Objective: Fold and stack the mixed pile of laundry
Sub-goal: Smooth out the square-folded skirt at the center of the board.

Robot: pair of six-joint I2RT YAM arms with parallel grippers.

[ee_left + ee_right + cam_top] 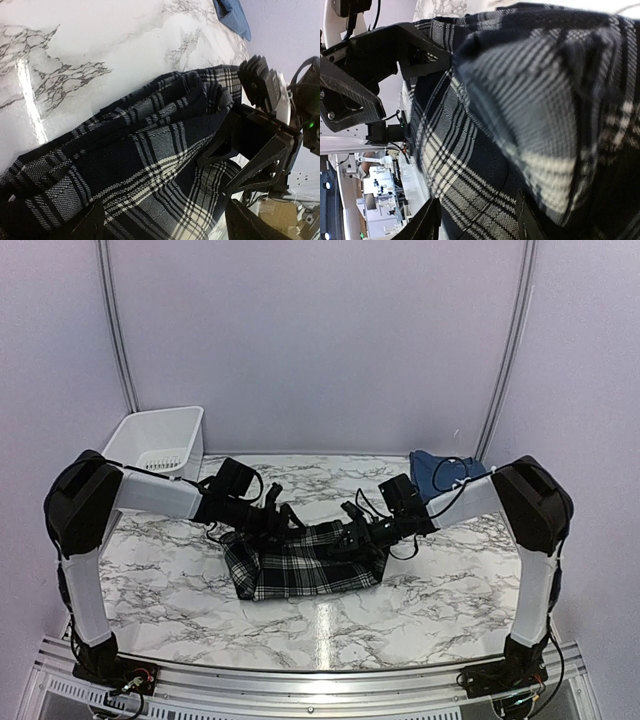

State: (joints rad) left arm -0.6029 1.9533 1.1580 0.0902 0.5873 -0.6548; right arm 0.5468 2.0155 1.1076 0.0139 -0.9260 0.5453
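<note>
Plaid garment [305, 562], black and white checked, lies bunched on the marble table [150, 560] near its middle. From above you can see both grippers reaching in over its far edge. Your left gripper [285, 522] sits at the cloth's upper left and your right gripper [352, 532] at its upper right, near each other but not touching.

In the left wrist view your left fingers [82, 225] stand wide apart at the bottom of the frame. Folded layers of plaid lie between them, so that gripper is spread and not clamped on anything you can see.

In the right wrist view your right fingers [427, 222] are closer together. Thick plaid fills the gap and drapes over one of them. You cannot tell whether they pinch the cloth or merely straddle it.

The navy t-shirt [437, 472] lies crumpled at the far right of the table, well apart from the plaid garment and from both grippers. A white plastic bin [160, 438] stands at the far left corner of the table, apart from the cloth.
</note>
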